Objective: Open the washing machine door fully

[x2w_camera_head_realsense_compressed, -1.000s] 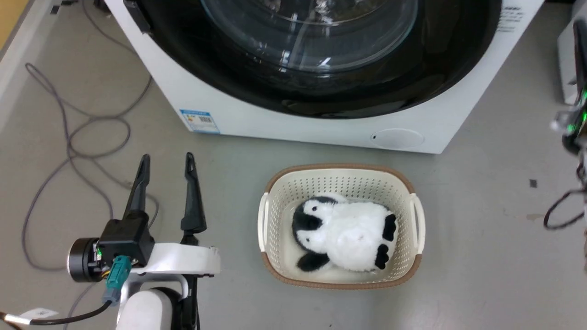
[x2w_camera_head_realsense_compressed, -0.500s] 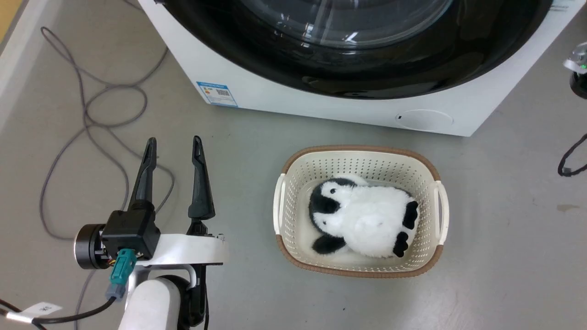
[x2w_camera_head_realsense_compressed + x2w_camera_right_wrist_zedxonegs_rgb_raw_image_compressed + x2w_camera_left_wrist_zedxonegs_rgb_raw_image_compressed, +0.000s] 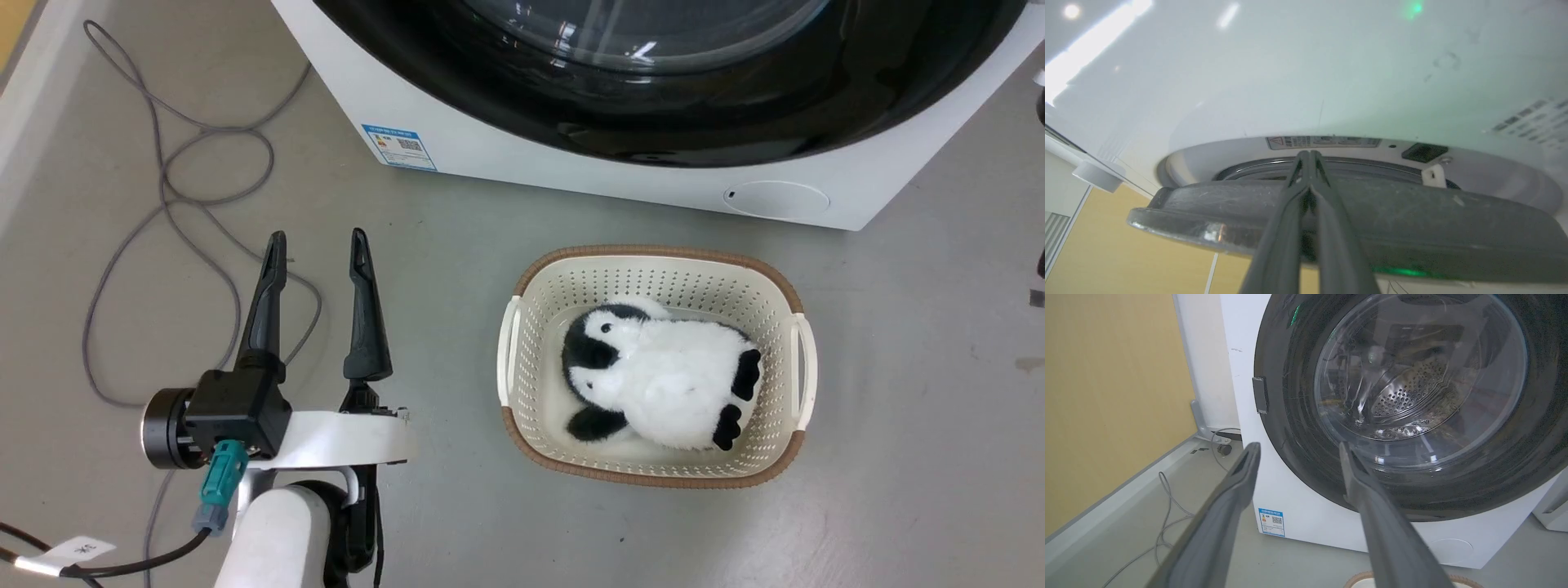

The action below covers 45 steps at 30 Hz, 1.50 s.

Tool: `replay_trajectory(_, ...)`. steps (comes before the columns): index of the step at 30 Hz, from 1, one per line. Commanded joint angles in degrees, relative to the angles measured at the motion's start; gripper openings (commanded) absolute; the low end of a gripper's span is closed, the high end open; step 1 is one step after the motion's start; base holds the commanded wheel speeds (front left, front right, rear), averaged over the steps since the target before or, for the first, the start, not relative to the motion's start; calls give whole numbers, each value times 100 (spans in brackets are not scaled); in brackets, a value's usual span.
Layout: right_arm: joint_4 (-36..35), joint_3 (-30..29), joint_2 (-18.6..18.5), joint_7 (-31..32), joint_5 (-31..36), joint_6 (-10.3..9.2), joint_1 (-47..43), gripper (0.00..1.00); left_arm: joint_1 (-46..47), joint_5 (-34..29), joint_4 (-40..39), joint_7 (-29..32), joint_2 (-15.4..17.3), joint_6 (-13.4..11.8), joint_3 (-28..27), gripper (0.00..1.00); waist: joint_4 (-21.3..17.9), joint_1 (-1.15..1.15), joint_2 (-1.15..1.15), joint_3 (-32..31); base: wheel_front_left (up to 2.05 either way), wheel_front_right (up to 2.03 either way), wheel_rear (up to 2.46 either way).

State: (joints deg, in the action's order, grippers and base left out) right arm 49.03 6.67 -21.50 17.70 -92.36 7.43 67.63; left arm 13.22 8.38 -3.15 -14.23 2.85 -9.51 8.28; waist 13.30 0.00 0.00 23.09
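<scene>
The big white front-loading washing machine (image 3: 522, 163) stands on the grey floor (image 3: 898, 367). Its round glossy black door with a clear glass bowl (image 3: 1290, 428) covers the front, and in the right wrist view it stands just off the front at one edge. A cream perforated plastic basket (image 3: 522, 367) before the machine holds a black-and-white plush penguin (image 3: 669, 384). The left claw (image 3: 317, 235) hangs wide and empty beside the basket. The right claw (image 3: 1309, 153) is pressed together on nothing, its tips past the door's rim.
</scene>
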Motion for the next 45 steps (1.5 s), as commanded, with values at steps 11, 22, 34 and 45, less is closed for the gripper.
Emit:
replay_trajectory(11, -529, 456, 112, 768, -99, 6, -662, 0, -53, -15, 91, -77, 3, 36, -101, 100, -196, 0, 0, -372, 0, 0, 0)
replay_trajectory(22, -1351, 627, 230, 1214, -152, 6, -1827, 0, -404, -119, 183, -77, 3, 168, -315, 100, -469, 0, 0, -892, 0, 0, 0)
replay_trajectory(34, -2572, 983, 495, 1719, -246, 6, -3267, 0, -782, -287, 302, -77, 3, 355, -537, 100, -537, 0, 0, -1464, 0, 0, 0)
replay_trajectory(45, -3449, 1385, 836, 1849, -231, 6, -4481, 0, -1124, -475, 523, -77, 3, 505, -594, 100, -408, 0, 0, -1866, 0, 0, 0)
